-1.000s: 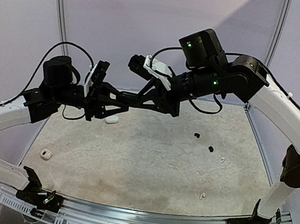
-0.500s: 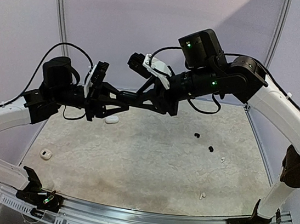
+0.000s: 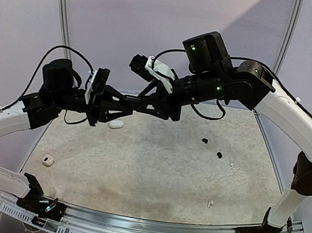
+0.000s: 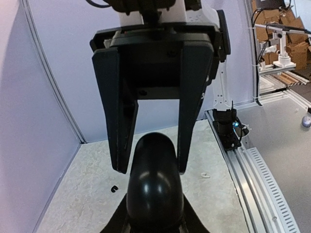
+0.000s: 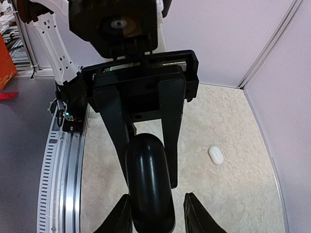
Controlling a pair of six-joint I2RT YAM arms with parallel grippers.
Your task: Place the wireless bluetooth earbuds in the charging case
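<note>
Two grippers meet nose to nose high over the table (image 3: 154, 174): left gripper (image 5: 149, 183) clamps the black charging case (image 4: 154, 187) by the end nearest it. The right gripper (image 4: 152, 170) straddles the other end, jaws spread, not clearly touching. Probably a regrasp, so open right and back it off while left keeps hold. Black earbuds (image 3: 204, 140) and white earbuds (image 3: 231, 165) lie well below both grippers, toward the right gripper's side.
</note>
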